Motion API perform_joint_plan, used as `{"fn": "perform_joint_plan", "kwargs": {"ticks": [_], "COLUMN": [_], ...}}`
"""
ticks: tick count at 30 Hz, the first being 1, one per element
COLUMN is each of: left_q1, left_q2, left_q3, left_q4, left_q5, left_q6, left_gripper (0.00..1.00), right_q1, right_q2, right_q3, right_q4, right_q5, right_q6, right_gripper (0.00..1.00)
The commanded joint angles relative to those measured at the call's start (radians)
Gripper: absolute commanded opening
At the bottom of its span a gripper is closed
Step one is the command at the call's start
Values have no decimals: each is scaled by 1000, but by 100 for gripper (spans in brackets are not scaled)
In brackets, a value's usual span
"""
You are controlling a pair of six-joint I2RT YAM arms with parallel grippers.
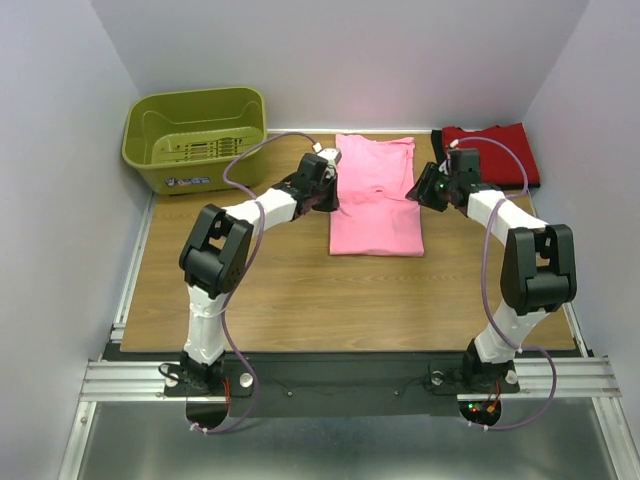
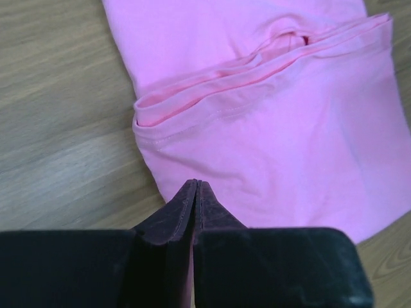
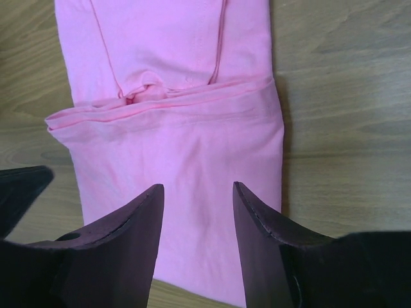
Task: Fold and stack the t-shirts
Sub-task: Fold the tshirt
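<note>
lying flat in the middle of the desk (image 1: 270, 300), the pink t-shirt (image 1: 375, 200) has its long axis running straight away from the arm bases. it is already narrowed into a strip, with the near part doubled up so that a hem (image 2: 257, 80) crosses it about midway. that cross-line is what the next move turns on, by my reading. another fold would carry cloth along the long axis, so both borders need picking up level with each other.

the left fingers (image 2: 180, 212) sit at the strip's left border, just on the near side of the hem. they are pressed together with only a hairline between them, and whether any cloth is nipped there i cannot tell. the right fingers (image 3: 135, 224) stand over the doubled layer toward its right border. they are parted about halfway and hold nothing, and the cloth lies beneath and beyond their tips. each arm keeps to its own side, neither plainly nearer than the other.

the red t-shirt (image 1: 495, 150), folded, rests at the far right corner, apart from the pink one; that looks like the place for the stack. an olive-green basket (image 1: 195, 135) stands at the far left corner.
</note>
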Motion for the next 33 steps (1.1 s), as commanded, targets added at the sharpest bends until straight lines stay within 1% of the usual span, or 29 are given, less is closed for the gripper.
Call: {"fn": "perform_joint_plan", "kwargs": {"ticks": [1,3,9,10,13,15,17,18,19,20,21,22,23,24,25,27,28,31,32,33], "left_q1": [-4,-4,5,8,24,36,41,39,38,35,33,30,25,19,7,-4,-15,-33,-48,-54], "left_q2": [44,77,231,244,284,287,264,246,194,165,129,59,20,-16,-88,-148,-187,-204,-199,-195], "left_q3": [95,118,267,307,359,396,398,386,369,319,286,214,171,128,44,-31,-92,-148,-162,-168], "left_q4": [-8,-7,-7,-7,-7,-14,-21,-21,-19,-18,-16,-11,4,15,27,65,76,105,105,99], "left_q5": [37,17,-37,-42,-52,-63,-68,-65,-48,-26,-26,-8,1,12,20,40,66,112,113,115], "left_q6": [29,40,66,67,64,60,54,48,38,12,0,-18,-47,-63,-77,-130,-149,-196,-196,-198], "left_gripper": [12,12,12,12,12,15,22,25,28,34,37,41,43,44,44,44,44,34,27,24], "right_q1": [-16,-19,-20,-20,-22,-22,-22,-22,-24,-22,-22,-22,-22,-22,-19,-10,8,61,73,84], "right_q2": [10,17,47,48,48,45,42,42,34,30,22,10,1,-9,-27,-38,-38,-22,-16,0], "right_q3": [17,16,-4,-9,-21,-23,-24,-29,-33,-49,-56,-69,-93,-111,-130,-173,-178,-188,-188,-188], "right_q4": [87,91,105,107,113,114,117,120,134,149,156,162,174,223,249,319,332,361,369,379], "right_q5": [-63,-71,-99,-102,-99,-106,-149,-169,-224,-253,-278,-316,-341,-368,-425,-470,-500,-514,-511,-514], "right_q6": [8,7,7,7,5,8,16,20,22,31,36,43,54,63,74,114,121,131,134,152], "right_gripper": [53,53,53,53,53,53,53,53,53,53,53,53,53,52,52,51,50,46,44,39]}}
